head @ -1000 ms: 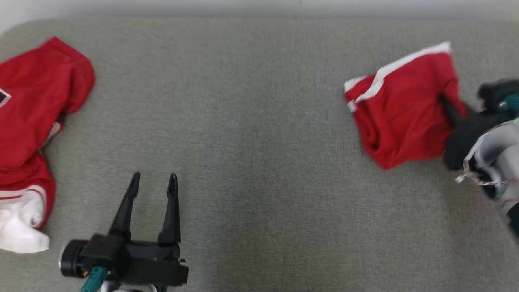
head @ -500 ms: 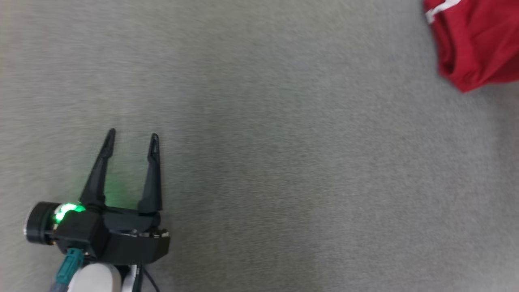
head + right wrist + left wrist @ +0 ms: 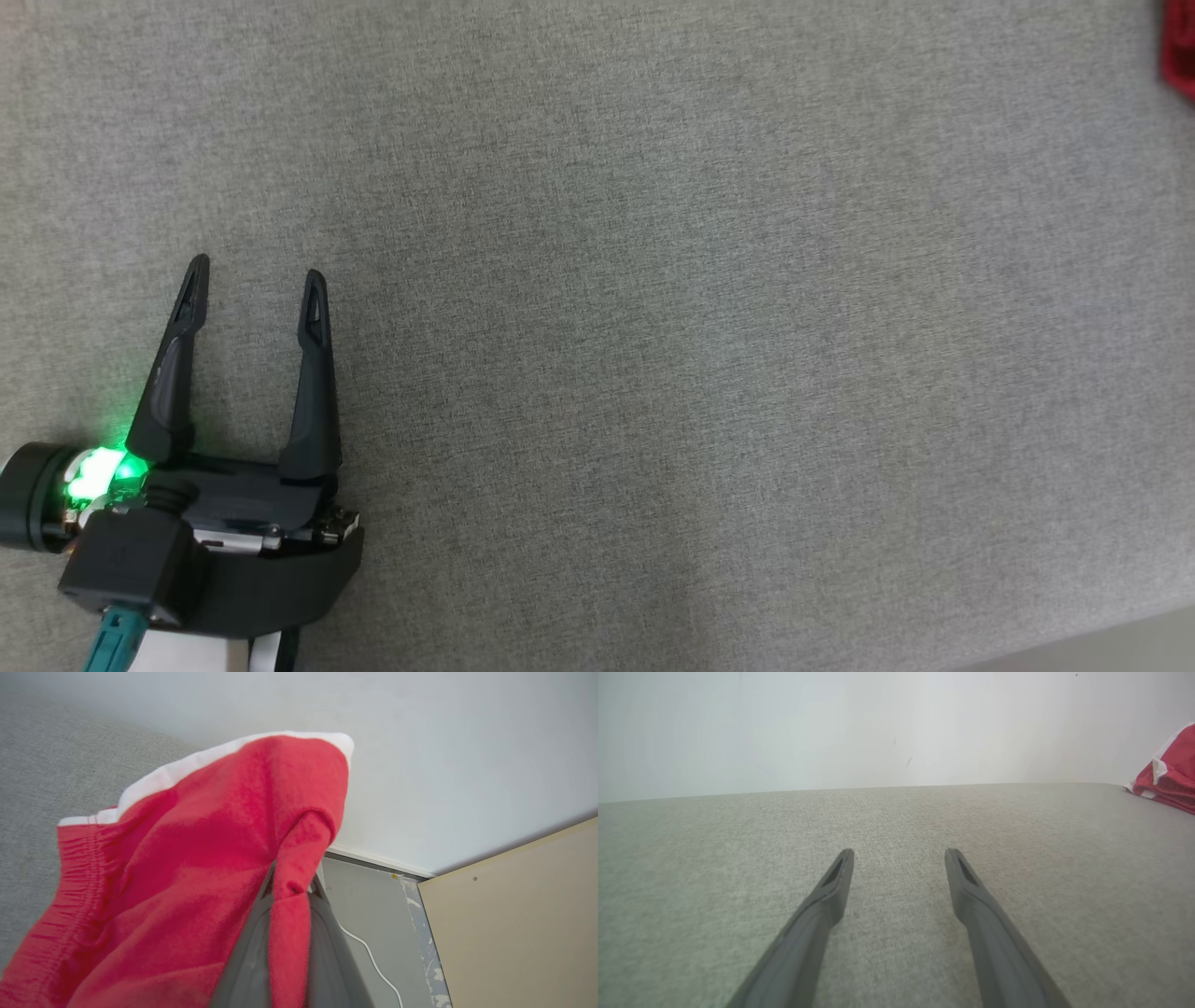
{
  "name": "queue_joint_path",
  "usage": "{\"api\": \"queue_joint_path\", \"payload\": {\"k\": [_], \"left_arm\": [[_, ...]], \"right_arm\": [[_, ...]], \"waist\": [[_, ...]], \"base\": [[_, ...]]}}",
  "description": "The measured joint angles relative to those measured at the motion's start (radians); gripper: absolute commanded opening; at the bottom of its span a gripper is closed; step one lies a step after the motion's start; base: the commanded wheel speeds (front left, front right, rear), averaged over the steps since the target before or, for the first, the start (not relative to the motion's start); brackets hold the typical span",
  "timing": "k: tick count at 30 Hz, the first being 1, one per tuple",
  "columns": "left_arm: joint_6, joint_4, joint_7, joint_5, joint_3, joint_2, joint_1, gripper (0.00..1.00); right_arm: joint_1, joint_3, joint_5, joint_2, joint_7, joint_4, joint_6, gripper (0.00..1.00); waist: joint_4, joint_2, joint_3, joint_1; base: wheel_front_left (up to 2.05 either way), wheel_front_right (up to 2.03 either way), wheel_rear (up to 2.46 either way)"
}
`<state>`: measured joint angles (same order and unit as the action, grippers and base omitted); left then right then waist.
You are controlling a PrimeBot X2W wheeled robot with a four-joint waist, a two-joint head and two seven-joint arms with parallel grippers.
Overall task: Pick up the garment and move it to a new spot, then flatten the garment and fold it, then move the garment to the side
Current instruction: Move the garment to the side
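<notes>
- Since it's thin knit cloth, the red garment with white trim (image 3: pixel 187 858) should be super light and floppy. It won't resist a pinch, but it'll droop, swing and bunch up wherever it isn't supported.
- Not slippery or fragile as far as I can judge. The main hassle is layers sticking together when it gets flattened.
- Best places to grab, imo: the gathered, elastic-looking band (image 3: pixel 70 872) or the white-edged hem, at the corners. Thicker edges hold better and let the cloth hang open instead of in a wad.
- Right gripper (image 3: pixel 293 879): its two dark fingers (image 3: pixel 247 961) are pressed together on a rolled-up fold of the red fabric, so it's one bunched pinch rather than a clean corner.
- Left gripper (image 3: pixel 257 275): fingers (image 3: pixel 173 373) apart, nothing between them, low over the grey fabric-covered worktop (image 3: pixel 653 327).
- Where it is: out at the worktop's far right, well away from the left gripper. From the head camera just a red sliver shows in the top right corner.
- Looks: bright red, soft matte surface, white border along one edge, ribbed gathers down one side, all draped in loose folds.
</notes>
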<state>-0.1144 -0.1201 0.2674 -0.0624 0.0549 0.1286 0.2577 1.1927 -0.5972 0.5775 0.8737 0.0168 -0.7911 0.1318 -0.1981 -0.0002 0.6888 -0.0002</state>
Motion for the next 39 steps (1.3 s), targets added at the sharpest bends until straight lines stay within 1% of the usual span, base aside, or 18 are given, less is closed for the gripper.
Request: {"api": "queue_joint_path", "payload": {"k": [4, 5, 6, 7, 8, 14, 18, 21, 22, 24, 29, 30, 32, 35, 39], "left_arm": [[0.001, -0.016, 0.001, 0.001, 0.001, -0.003, 0.0, 1.0], [0.001, -0.019, 0.001, 0.001, 0.002, -0.004, -0.001, 1.0], [0.001, -0.021, 0.001, 0.001, 0.003, -0.005, -0.001, 1.0], [0.001, -0.021, 0.001, 0.002, 0.004, -0.005, -0.001, 1.0], [0.001, -0.021, 0.001, 0.002, 0.005, -0.007, 0.0, 1.0], [0.001, -0.001, 0.001, -0.002, 0.004, -0.02, 0.006, 1.0], [0.002, 0.027, 0.001, -0.021, -0.003, -0.031, 0.003, 1.0], [0.009, 0.049, -0.001, -0.036, -0.013, -0.042, -0.03, 1.0], [0.01, 0.059, -0.004, -0.046, -0.024, -0.05, -0.052, 1.0], [0.012, 0.069, -0.005, -0.054, -0.036, -0.053, -0.077, 1.0], [0.017, 0.085, -0.005, -0.069, -0.069, -0.062, -0.141, 1.0], [0.017, 0.085, -0.005, -0.069, -0.069, -0.062, -0.141, 1.0], [0.018, 0.091, -0.005, -0.072, -0.081, -0.064, -0.163, 1.0], [0.018, 0.105, -0.005, -0.087, -0.089, -0.067, -0.19, 1.0], [0.017, 0.121, -0.005, -0.095, -0.093, -0.072, -0.219, 1.0]], "right_arm": [[0.034, -0.008, -0.026, -0.002, 0.001, -0.045, 0.0, 0.0], [0.041, -0.009, -0.032, -0.005, 0.002, -0.06, 0.0, 0.02], [0.047, -0.011, -0.042, -0.006, 0.007, -0.072, 0.0, 0.62], [0.055, -0.011, -0.045, -0.008, 0.009, -0.086, 0.0, 0.87], [0.061, -0.01, -0.052, -0.011, 0.011, -0.098, 0.0, 1.0], [0.086, 0.002, -0.085, -0.029, 0.071, -0.167, 0.0, 1.0], [0.09, 0.02, -0.084, -0.053, 0.139, -0.195, 0.0, 1.0], [0.073, 0.027, -0.077, -0.083, 0.188, -0.193, 0.0, 1.0], [0.05, 0.036, -0.07, -0.104, 0.212, -0.18, 0.0, 1.0], [0.02, 0.047, -0.064, -0.125, 0.228, -0.155, 0.0, 1.0], [-0.1, 0.092, -0.051, -0.194, 0.244, -0.069, 0.0, 1.0], [-0.1, 0.092, -0.051, -0.194, 0.244, -0.069, 0.0, 1.0], [-0.163, 0.134, -0.053, -0.22, 0.244, -0.012, 0.0, 1.0], [-0.284, 0.225, -0.076, -0.263, 0.245, 0.079, 0.0, 1.0], [-0.485, 0.338, -0.119, -0.349, 0.245, 0.203, 0.0, 1.0]], "waist": [[0.004, 0.0, 0.013, 0.0], [0.006, 0.0, 0.015, 0.0], [0.008, 0.0, 0.017, 0.0], [0.01, 0.0, 0.019, 0.0], [0.013, 0.0, 0.02, 0.0], [0.024, 0.0001, 0.0, 0.0002], [0.029, 0.0004, -0.036, 0.0005], [0.035, 0.0004, -0.076, 0.0004], [0.039, 0.0004, -0.108, 0.0004], [0.044, 0.0004, -0.143, 0.0004], [0.058, 0.0003, -0.242, 0.0004], [0.058, 0.0003, -0.242, 0.0004], [0.065, 0.0003, -0.283, 0.0003], [0.078, 0.0003, -0.342, 0.0001], [0.098, 0.0003, -0.416, 0.0001]], "base": [[0.0, 0.0, 0.0], [0.0, 0.0, 0.0], [0.0, 0.0, 0.0], [0.0, 0.0, 0.0], [0.0, 0.0, 0.0], [0.0, 0.0, 0.0], [0.0, 0.0, 0.0], [0.0, 0.0, 0.0], [0.0, 0.0, 0.0], [0.0, 0.0, 0.0], [0.0, 0.0, 0.0], [0.0, 0.0, 0.0], [0.0, 0.0, 0.0], [0.0, 0.0, 0.0], [0.0, 0.0, 0.0]]}}
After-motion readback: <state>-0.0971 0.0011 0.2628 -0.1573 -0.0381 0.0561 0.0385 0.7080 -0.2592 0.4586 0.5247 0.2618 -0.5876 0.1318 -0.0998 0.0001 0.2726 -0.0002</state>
